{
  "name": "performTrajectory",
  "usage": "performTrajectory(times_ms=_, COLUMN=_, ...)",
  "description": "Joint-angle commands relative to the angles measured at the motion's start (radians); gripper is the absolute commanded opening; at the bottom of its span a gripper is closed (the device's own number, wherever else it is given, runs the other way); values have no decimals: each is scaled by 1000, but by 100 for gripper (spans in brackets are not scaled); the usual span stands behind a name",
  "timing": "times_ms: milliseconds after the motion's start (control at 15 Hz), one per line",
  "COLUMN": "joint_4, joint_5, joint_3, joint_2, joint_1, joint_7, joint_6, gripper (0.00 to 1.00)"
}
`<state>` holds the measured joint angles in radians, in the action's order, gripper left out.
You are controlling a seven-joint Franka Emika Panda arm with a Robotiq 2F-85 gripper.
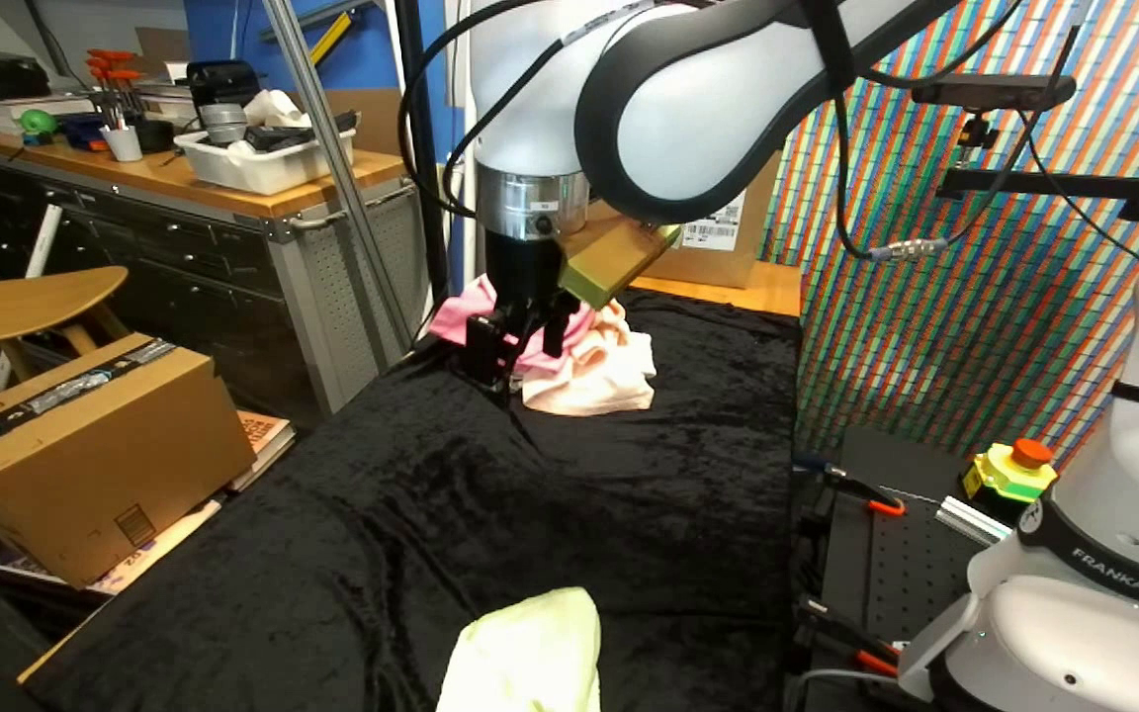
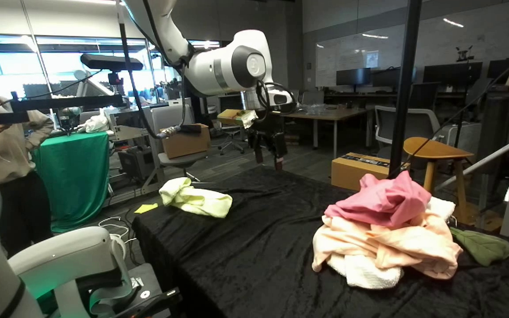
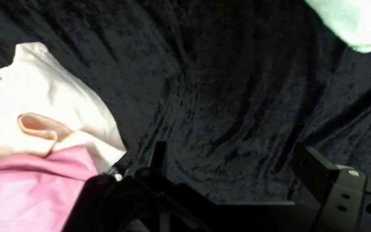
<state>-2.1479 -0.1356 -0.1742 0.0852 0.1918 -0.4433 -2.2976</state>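
My gripper is open, with only black cloth showing between its fingers in the wrist view. It is over the table, also seen in both exterior views. A pink cloth lies on a peach cloth and a white towel in a heap. The pink cloth and peach cloth are left of the fingers in the wrist view. A pale yellow-green cloth lies apart, at the top right of the wrist view. A green leaf-shaped cloth lies beside the heap.
A wrinkled black cloth covers the table. A cardboard box and a wooden stool stand beyond its edge. A black post rises near the heap. The robot base and a red stop button are at the opposite side.
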Motion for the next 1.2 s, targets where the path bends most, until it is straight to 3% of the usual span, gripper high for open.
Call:
performTrajectory(times_ms=0, joint_4=-42, joint_5=71, joint_3=-28, joint_2=-16, joint_1=29, joint_7=65, joint_6=13, gripper=100)
performTrajectory(times_ms=533, joint_4=-156, joint_5=174, joint_3=-95, joint_2=-7, joint_1=92, joint_7=117, joint_6=9, gripper=100)
performTrajectory(times_ms=867, joint_4=-142, joint_5=192, joint_3=-130, joint_2=26, joint_1=134, joint_7=91, joint_6=16, gripper=100)
performTrajectory(times_ms=1133, joint_4=-96, joint_5=268, joint_3=-155, joint_2=70, joint_1=156, joint_7=100, joint_6=32, gripper=100)
